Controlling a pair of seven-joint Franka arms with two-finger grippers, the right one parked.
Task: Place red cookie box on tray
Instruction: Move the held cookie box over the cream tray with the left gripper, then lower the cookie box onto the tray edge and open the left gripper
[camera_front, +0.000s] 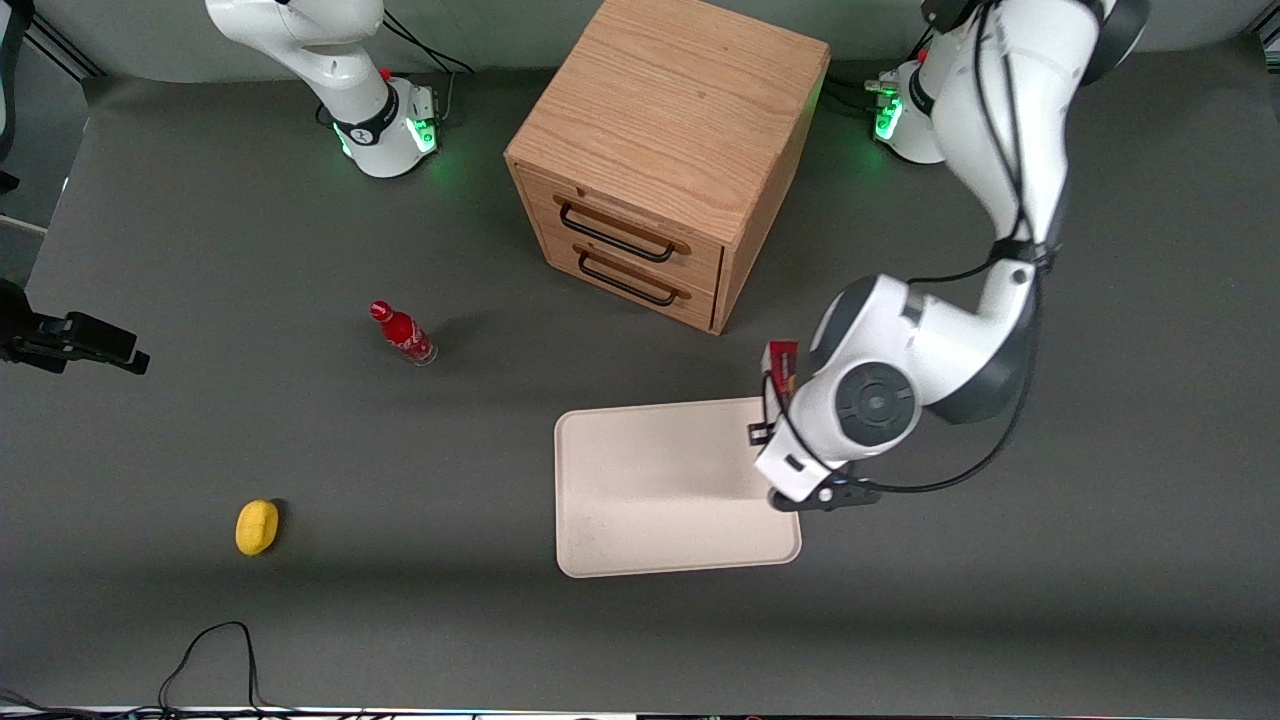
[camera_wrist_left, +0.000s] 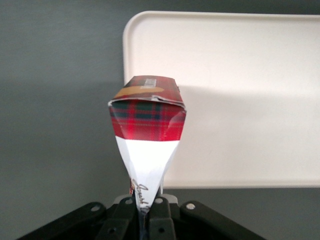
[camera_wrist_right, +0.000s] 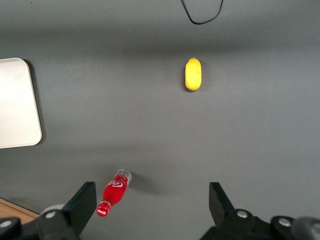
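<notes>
The left arm reaches down from its base, elbow bent, wrist hanging over the tray's (camera_front: 640, 540) edge toward the working arm's end. Its gripper (camera_wrist_left: 146, 212) is clamped on the red cookie box (camera_wrist_left: 148, 131).

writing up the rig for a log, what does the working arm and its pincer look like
The working arm is glossy white with rounded joints, dark grey bands at the joints and a grey round cap on the wrist. Black cables loop along it. Its base glows green. The pincer, above the tray's edge, is black with small silver screws.
</notes>
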